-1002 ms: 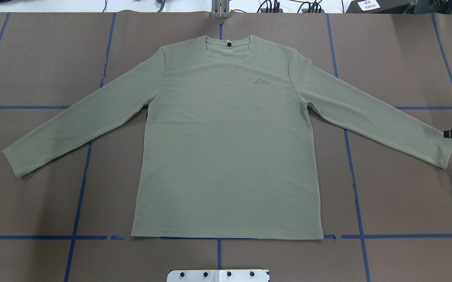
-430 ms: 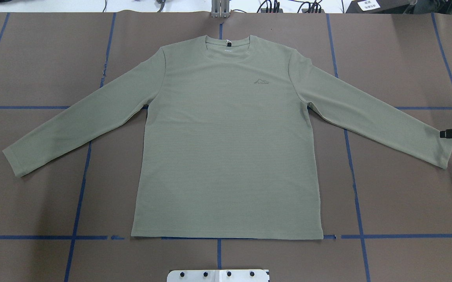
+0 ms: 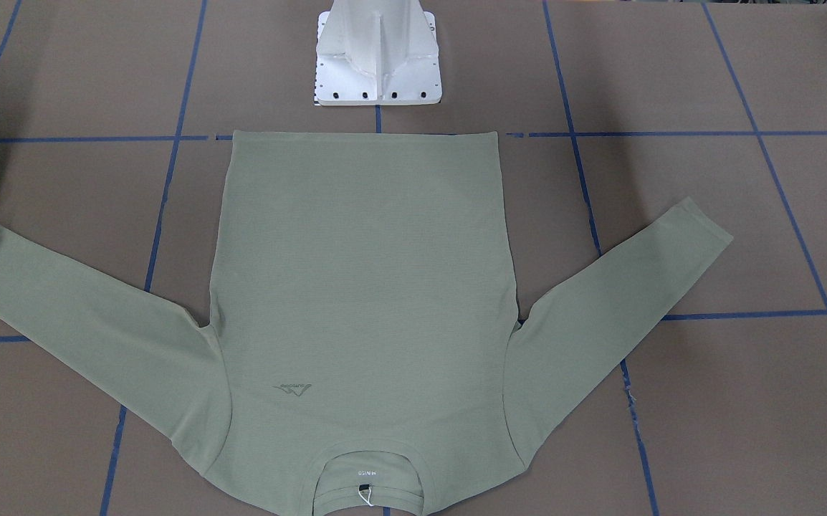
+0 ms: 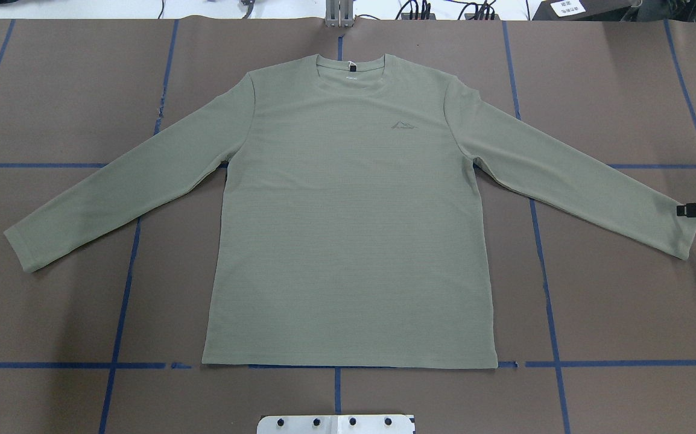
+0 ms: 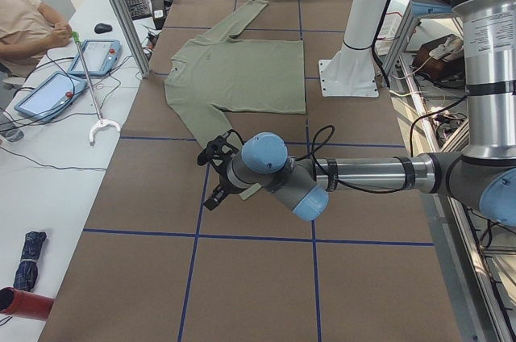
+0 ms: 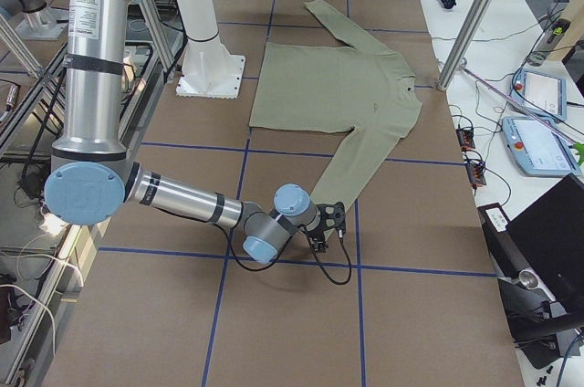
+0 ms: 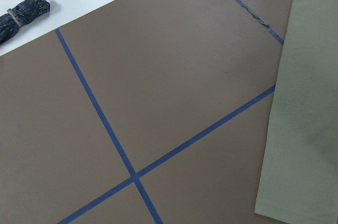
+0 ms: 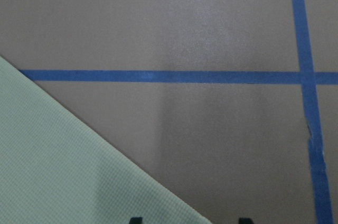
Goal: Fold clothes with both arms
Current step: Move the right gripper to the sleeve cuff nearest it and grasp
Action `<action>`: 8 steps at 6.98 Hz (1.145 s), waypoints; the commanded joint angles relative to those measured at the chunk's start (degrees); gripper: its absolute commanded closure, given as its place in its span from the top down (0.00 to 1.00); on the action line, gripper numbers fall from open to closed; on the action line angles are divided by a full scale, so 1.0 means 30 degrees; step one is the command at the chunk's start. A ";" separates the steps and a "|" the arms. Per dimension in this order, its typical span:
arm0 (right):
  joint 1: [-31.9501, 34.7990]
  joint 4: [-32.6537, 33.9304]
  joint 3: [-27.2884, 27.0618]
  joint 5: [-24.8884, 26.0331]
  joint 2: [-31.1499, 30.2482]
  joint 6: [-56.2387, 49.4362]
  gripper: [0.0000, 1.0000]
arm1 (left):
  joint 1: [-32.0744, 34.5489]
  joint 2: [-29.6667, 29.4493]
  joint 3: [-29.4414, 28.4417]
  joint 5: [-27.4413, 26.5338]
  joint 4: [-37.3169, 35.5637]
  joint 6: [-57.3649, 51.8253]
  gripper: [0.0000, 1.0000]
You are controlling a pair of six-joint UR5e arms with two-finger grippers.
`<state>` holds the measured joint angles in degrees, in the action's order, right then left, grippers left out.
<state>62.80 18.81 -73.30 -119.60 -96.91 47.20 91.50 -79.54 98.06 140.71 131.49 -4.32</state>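
Two dark fingertips are all that is seen of the right gripper in its wrist view, cut off at the 6 o'clock edge. The fingers are set apart, with the sleeve's edge running between them. Overhead, only its black tip is caught at 3 o'clock, at the cuff. The left gripper is shown only from the side, near the other cuff, and its fingers are wide apart. The shirt is laid flat, face up, at the centre of the tabletop, with the neck at 12 o'clock, the hem at 6 and the sleeves spread to 4 and 8. The brown covering is crossed by blue tape lines. A white pedestal base is set just past the hem. A side desk with a seated person is seen beyond.
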 commanded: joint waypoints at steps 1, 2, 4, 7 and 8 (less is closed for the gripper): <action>-0.0132 -0.0352 0.0030 0.0024 -0.0186 0.0000 0.67 | -0.0001 0.0000 -0.0136 0.0000 0.0000 -0.0052 1.00; -0.0132 -0.0352 0.0031 0.0053 -0.0186 0.0000 0.59 | -0.0001 0.0000 -0.0166 0.0000 0.0000 -0.0082 1.00; -0.0191 -0.0323 0.0148 0.0083 -0.0186 -0.0059 0.55 | -0.0001 0.0000 -0.0195 0.0000 0.0000 -0.0111 1.00; -0.0191 -0.0236 0.0032 0.0142 -0.0098 -0.0088 0.00 | -0.0001 0.0000 -0.0196 0.0000 0.0000 -0.0111 1.00; -0.0191 -0.0090 -0.0085 -0.0061 0.0018 -0.0088 0.00 | -0.0001 0.0000 -0.0225 0.0000 0.0000 -0.0111 1.00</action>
<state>62.20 18.10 -73.16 -119.31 -97.15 46.96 91.50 -79.54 97.45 140.71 131.49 -4.66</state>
